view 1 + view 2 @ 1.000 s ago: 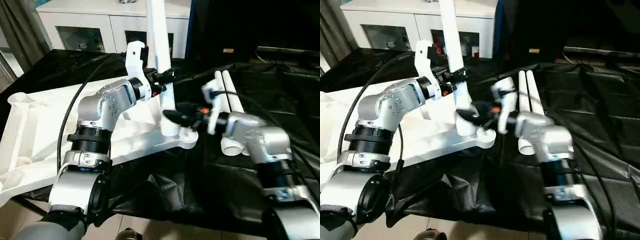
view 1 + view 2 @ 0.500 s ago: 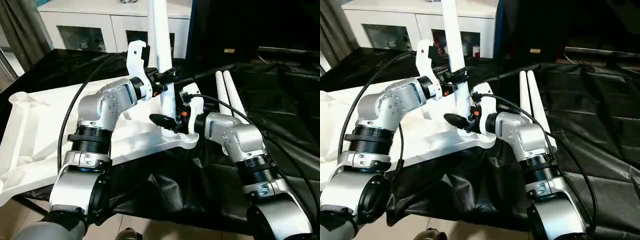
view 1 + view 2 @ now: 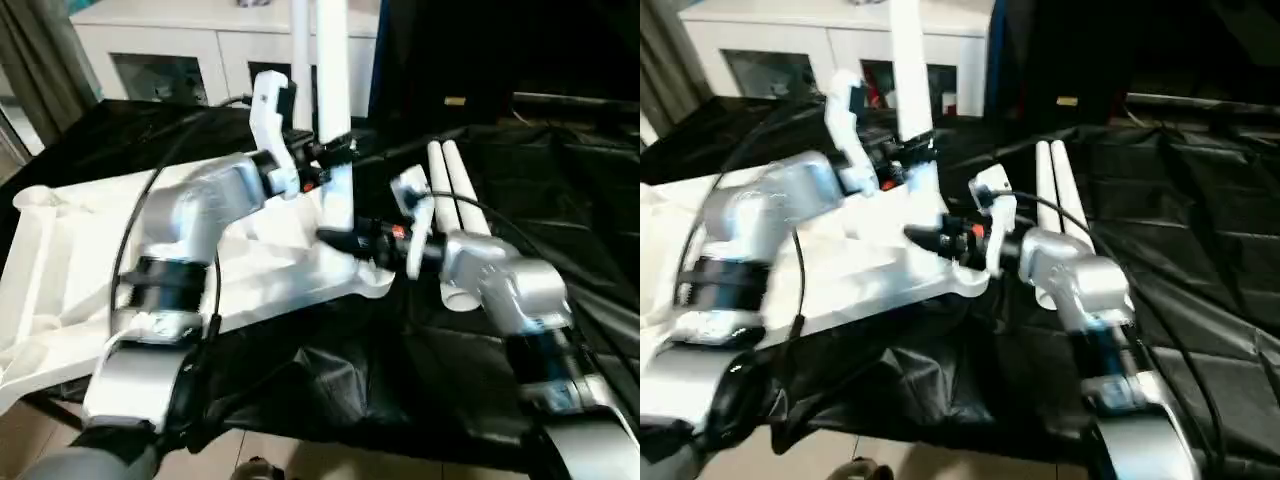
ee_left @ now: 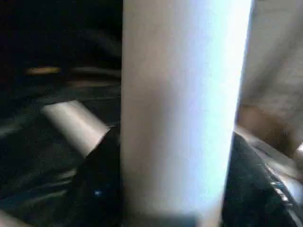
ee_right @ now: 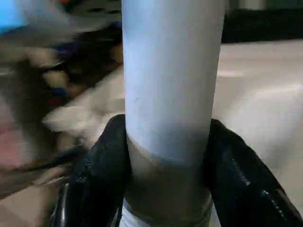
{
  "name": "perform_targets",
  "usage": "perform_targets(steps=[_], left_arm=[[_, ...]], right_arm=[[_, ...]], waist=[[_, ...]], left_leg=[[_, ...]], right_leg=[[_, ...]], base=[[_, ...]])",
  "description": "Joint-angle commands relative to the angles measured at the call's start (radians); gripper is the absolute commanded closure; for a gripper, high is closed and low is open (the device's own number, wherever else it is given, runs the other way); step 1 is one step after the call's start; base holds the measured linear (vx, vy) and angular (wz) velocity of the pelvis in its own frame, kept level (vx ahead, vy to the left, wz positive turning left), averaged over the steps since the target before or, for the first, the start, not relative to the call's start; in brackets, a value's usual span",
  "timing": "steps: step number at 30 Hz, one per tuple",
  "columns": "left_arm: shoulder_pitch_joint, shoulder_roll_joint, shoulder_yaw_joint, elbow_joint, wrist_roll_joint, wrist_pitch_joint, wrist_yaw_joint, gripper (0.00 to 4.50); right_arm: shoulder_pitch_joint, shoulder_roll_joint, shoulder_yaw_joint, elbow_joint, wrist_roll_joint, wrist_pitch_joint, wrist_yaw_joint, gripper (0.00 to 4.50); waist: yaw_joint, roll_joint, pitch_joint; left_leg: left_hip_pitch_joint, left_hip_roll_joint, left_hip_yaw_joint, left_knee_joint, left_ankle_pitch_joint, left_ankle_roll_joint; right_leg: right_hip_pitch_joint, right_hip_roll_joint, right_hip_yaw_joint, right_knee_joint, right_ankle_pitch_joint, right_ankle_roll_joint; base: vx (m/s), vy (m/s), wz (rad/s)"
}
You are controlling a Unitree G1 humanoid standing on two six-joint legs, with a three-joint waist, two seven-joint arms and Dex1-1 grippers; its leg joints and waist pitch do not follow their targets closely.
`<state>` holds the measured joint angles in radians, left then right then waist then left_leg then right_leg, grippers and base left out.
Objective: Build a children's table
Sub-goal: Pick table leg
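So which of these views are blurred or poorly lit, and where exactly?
Left eye view: the left arm is smeared by motion, while the spare legs on the black cloth read sharper. Right eye view: same smear on that arm. Left wrist view: the upright leg is soft and bright, the background dark. Right wrist view: the leg is fairly clear, the surroundings streaked.

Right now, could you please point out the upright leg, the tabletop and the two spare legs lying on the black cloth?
upright leg (image 3: pixel 333 60): left eye view, on its shaft.
tabletop (image 3: pixel 60 250): left eye view, on its ribbed underside.
spare legs (image 3: pixel 455 190): left eye view, on the middle of the pair.
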<state>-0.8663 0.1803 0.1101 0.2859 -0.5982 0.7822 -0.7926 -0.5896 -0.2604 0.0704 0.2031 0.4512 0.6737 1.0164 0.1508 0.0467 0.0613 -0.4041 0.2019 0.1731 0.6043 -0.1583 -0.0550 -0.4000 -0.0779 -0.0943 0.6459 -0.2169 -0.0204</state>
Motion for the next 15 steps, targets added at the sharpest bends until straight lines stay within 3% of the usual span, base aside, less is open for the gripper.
perform_targets(steps=[1, 2, 9, 15], left_arm=[[0.028, 0.023, -0.015, -0.042, -0.063, 0.037, -0.111, 1.57], [0.04, 0.034, -0.019, -0.054, -0.084, 0.058, -0.148, 1.49], [0.062, 0.073, -0.009, -0.075, -0.166, 0.127, -0.265, 1.07], [0.058, 0.096, -0.019, -0.068, -0.193, 0.159, -0.33, 1.41]], right_arm=[[0.014, -0.035, 0.025, -0.075, 0.062, 0.034, 0.108, 2.54], [0.026, -0.06, 0.039, -0.099, 0.079, 0.055, 0.154, 2.55], [0.068, -0.157, 0.08, -0.184, 0.152, 0.132, 0.303, 2.55], [0.077, -0.187, 0.087, -0.198, 0.155, 0.137, 0.324, 2.55]], waist=[[0.007, -0.007, -0.087], [0.008, -0.003, -0.086], [0.017, -0.001, -0.081], [0.02, 0.004, -0.085]], left_leg=[[0.019, 0.026, -0.009, -0.05, -0.109, 0.05], [0.021, 0.028, -0.01, -0.051, -0.12, 0.05], [0.027, 0.032, -0.013, -0.057, -0.187, 0.013], [0.025, 0.03, -0.014, -0.056, -0.171, 0.006]], right_leg=[[0.065, -0.069, 0.052, -0.071, 0.017, -0.225], [0.063, -0.067, 0.051, -0.073, -0.001, -0.222], [0.057, -0.07, 0.053, -0.087, -0.142, -0.187], [0.056, -0.069, 0.054, -0.084, -0.109, -0.188]], base=[[0.0, 0.0, 0.0], [0.0, 0.0, 0.0], [0.0, 0.0, 0.0], [0.0, 0.0, 0.0]])
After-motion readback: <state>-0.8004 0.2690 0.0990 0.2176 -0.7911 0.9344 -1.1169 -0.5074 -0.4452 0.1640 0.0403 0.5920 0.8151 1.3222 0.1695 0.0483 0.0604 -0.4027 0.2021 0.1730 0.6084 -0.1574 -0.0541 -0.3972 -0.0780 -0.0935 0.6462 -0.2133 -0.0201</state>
